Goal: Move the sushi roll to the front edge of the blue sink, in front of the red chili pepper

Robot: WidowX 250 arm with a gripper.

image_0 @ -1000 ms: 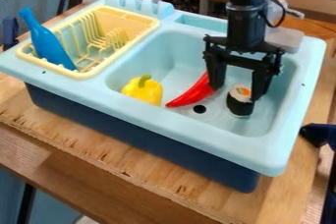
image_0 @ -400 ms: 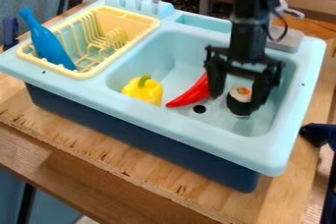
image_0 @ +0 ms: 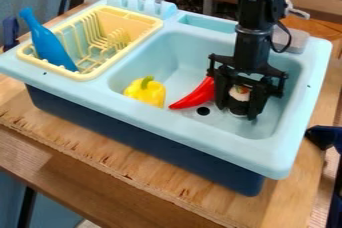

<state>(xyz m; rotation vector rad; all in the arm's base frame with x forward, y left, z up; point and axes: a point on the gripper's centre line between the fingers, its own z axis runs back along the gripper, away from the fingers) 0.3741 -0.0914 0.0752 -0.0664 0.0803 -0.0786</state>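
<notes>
We are seeing the gripper (image_0: pixel 237 112) closing in more than before; its fingers are now pinching the sushi roll (image_0: pixel 239 94).

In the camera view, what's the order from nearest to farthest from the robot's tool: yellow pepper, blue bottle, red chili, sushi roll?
1. Sushi roll: between the tool's fingers.
2. Red chili: just left of it in the picture.
3. Yellow pepper: farther left, in the sink.
4. Blue bottle: far left, in the rack.
</notes>
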